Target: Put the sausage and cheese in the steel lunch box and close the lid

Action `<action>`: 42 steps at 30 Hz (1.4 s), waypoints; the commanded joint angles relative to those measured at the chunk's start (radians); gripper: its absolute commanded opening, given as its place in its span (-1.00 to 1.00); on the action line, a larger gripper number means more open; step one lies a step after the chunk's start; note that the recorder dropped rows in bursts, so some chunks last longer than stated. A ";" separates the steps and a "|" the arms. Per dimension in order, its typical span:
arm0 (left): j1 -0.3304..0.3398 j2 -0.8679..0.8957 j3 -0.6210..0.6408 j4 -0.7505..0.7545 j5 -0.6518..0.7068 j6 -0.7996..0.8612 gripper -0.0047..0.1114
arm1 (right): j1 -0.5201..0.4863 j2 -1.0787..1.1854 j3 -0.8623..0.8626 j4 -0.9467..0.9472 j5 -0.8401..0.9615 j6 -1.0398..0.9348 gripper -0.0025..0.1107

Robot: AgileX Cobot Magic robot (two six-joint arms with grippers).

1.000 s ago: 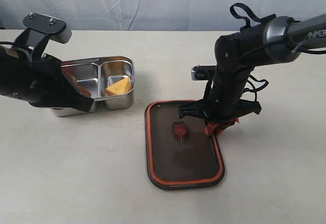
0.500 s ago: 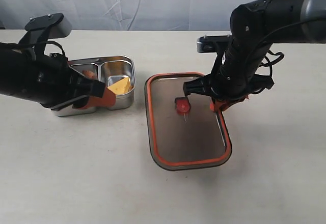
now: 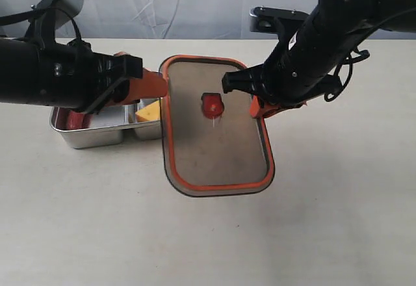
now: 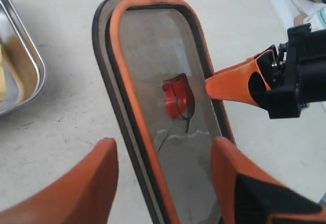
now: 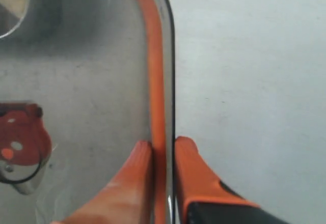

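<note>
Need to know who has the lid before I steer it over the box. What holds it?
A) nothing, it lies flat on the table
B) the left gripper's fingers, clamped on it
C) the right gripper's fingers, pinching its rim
C: the right gripper has its fingers closed on both sides of the rim of the lid; the left gripper is part open.

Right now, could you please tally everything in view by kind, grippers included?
Food items: 2, the sausage and the cheese
Boxes: 1, the steel lunch box
Lids: 1, the lid
Grippers: 2, the left gripper and the right gripper
Total: 6
</note>
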 commanded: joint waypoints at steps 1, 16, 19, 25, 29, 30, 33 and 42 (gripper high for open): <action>0.000 -0.009 0.007 -0.031 -0.031 0.023 0.00 | -0.004 -0.011 0.000 0.130 -0.024 -0.110 -0.97; 0.000 -0.009 0.007 0.031 -0.102 0.031 -0.01 | -0.004 -0.012 0.000 0.467 -0.028 -0.407 -0.97; 0.000 -0.009 0.007 0.031 -0.102 0.031 -0.13 | -0.004 -0.014 0.000 0.541 -0.012 -0.472 -0.97; 0.000 -0.009 0.007 0.048 -0.095 0.046 -0.91 | -0.004 -0.014 0.000 0.555 -0.006 -0.493 -0.97; 0.000 -0.011 0.007 0.061 -0.099 0.046 -0.91 | -0.006 -0.014 0.000 0.552 0.007 -0.518 -0.84; 0.000 -0.015 0.007 0.071 -0.104 0.046 -0.91 | -0.006 -0.014 0.000 0.544 0.012 -0.518 -0.75; 0.000 -0.053 0.007 0.097 -0.140 0.046 -0.91 | -0.006 -0.014 0.000 0.468 0.011 -0.520 -0.13; 0.000 -0.114 -0.126 0.937 -0.327 0.043 -0.92 | -0.006 -0.239 0.000 -0.018 -0.036 -0.259 -0.20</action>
